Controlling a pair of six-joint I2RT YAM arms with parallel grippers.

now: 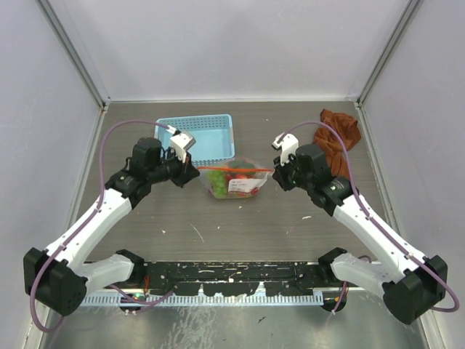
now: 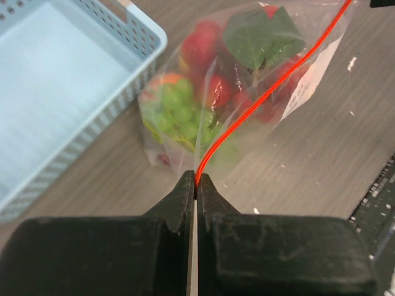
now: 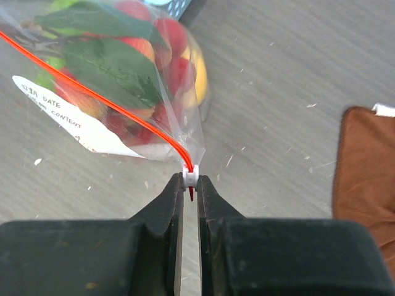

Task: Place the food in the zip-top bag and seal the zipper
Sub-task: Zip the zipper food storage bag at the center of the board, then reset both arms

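The clear zip-top bag lies at the table's middle with the food inside: green grapes, round red-and-yellow fruits, green leaves and a yellow piece. Its red-orange zipper runs taut between my two grippers. My left gripper is shut on the zipper's left end. My right gripper is shut on the small white slider at the zipper's right end. A white label shows on the bag.
The light-blue perforated basket stands just behind the bag, to the left. A rust-brown cloth lies at the back right. Grey walls enclose the table on three sides.
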